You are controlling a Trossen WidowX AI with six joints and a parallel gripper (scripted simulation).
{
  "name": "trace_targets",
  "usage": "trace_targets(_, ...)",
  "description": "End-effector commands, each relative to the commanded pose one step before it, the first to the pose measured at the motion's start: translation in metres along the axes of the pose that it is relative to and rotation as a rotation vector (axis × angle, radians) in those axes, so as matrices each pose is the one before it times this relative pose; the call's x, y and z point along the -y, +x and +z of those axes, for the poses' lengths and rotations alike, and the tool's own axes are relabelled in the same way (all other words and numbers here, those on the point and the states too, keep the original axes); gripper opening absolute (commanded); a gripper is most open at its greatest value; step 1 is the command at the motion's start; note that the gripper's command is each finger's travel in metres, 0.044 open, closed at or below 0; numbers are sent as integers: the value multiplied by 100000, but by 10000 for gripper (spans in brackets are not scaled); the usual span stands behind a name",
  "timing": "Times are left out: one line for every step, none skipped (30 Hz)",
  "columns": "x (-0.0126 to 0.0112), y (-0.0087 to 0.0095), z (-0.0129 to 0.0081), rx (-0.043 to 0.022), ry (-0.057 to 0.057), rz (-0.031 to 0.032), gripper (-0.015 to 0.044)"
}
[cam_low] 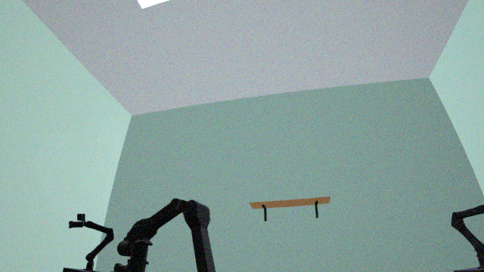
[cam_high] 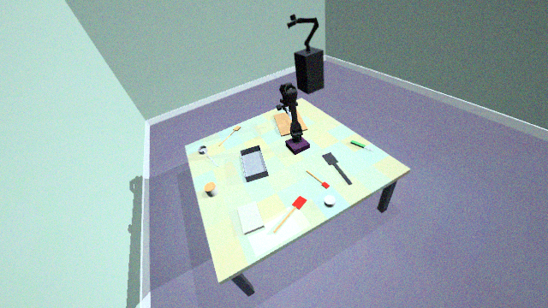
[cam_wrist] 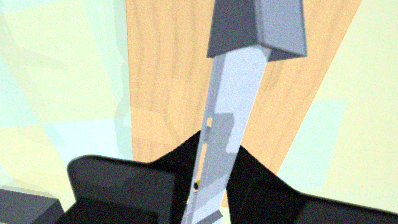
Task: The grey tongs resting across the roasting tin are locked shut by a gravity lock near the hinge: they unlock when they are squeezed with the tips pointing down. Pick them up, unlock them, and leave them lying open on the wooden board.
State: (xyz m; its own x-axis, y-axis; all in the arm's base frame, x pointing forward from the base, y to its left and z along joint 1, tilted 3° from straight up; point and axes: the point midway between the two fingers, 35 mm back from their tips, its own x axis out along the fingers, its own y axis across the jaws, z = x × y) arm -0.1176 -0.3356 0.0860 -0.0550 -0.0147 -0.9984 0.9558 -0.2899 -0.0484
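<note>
My gripper (cam_wrist: pixel 213 137) is shut on the grey tongs (cam_wrist: pixel 235 95). In the wrist view the tongs run from between my fingers away from the camera, their broad tips at the top, over the wooden board (cam_wrist: pixel 165 80). The two arms of the tongs lie close together. In the top view my arm (cam_high: pixel 294 124) stands folded over the wooden board (cam_high: pixel 283 124) at the table's far side, with the gripper (cam_high: pixel 282 106) raised above it. The roasting tin (cam_high: pixel 253 163) lies to the left of the arm's base with nothing across it.
On the table lie a black spatula (cam_high: pixel 337 168), a red spatula (cam_high: pixel 293 210), a red-tipped tool (cam_high: pixel 318 179), a green tool (cam_high: pixel 358 145), a wooden spoon (cam_high: pixel 229 135), a ladle (cam_high: pixel 205 152), a small cup (cam_high: pixel 210 188), a white disc (cam_high: pixel 329 200) and a white block (cam_high: pixel 250 217).
</note>
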Motion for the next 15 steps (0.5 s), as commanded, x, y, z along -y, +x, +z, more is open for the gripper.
trace_targets(38,938,-120,-736,89,-298,-150)
trace_targets(0,162,2,0,0,-1,-150)
trace_targets(0,162,1,0,0,-1,-150)
trace_targets(0,162,0,0,0,-1,-150)
trace_targets(0,161,-1,0,0,-1,-150)
trace_targets(0,161,-2,-1,0,-1,-150)
trace_targets(0,161,-2,-1,0,-1,-150)
trace_targets(0,161,-3,-1,0,-1,-150)
trace_targets(0,161,-4,-1,0,-1,-150)
trace_targets(0,161,-5,-1,0,-1,-150)
trace_targets(0,160,-6,-1,0,-1,-150)
trace_targets(0,160,-7,-1,0,-1,-150)
trace_targets(0,160,-8,-1,0,-1,-150)
trace_targets(0,160,-9,-1,0,-1,-150)
trace_targets(0,160,-10,-1,0,-1,-150)
